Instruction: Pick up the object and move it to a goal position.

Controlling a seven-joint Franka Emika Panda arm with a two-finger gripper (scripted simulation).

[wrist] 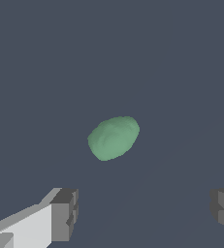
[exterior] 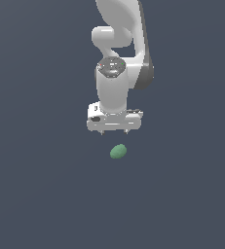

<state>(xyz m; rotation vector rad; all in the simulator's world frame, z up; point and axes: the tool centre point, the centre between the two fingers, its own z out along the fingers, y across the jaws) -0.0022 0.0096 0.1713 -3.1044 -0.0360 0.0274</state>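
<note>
White Franka Panda arm (exterior: 118, 73) descending from the top of the exterior view over a plain dark grey surface (exterior: 36, 194), its wrist pointing downward. The gripper (exterior: 114, 132) hangs with jaws spread wide apart and nothing between them, both grey fingertips (wrist: 65, 213) visible in the wrist view. The small green egg-shaped object (exterior: 118, 151) lies on the surface just below the gripper, untouched and apart from both fingers.
</note>
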